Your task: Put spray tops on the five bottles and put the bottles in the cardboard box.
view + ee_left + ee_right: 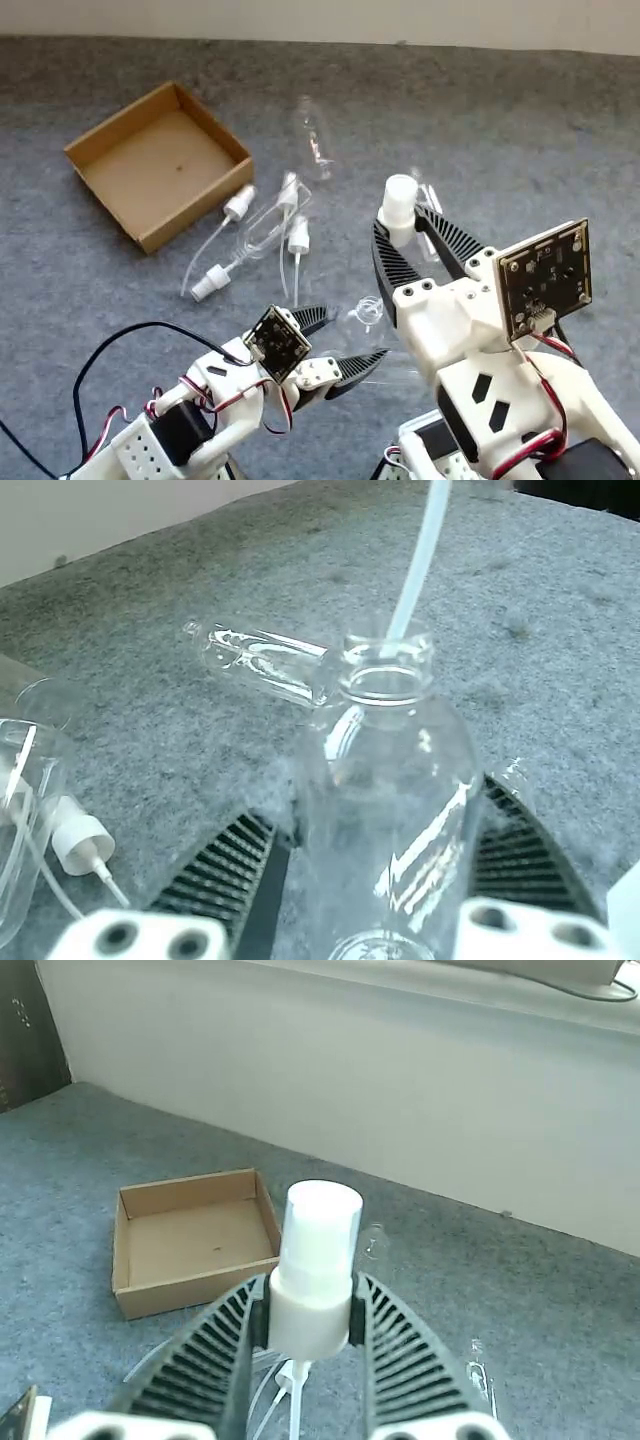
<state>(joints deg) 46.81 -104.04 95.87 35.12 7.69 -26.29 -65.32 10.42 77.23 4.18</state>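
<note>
My left gripper (352, 335) (385, 850) is shut on a clear bottle (385, 770) (368, 311), held upright with its mouth open. My right gripper (400, 222) (312, 1295) is shut on a white spray top (400, 200) (315, 1260), raised above that bottle. The top's thin white tube (415, 570) comes down to the bottle's mouth and seems to enter it. The cardboard box (160, 165) (195, 1240) lies empty at the far left.
On the grey cloth between the box and the arms lie loose spray tops (238, 203) (80, 845) with tubes, around a clear bottle (262, 228). Another bottle (312, 135) (260, 660) lies farther back, and one (430, 200) beside my right gripper.
</note>
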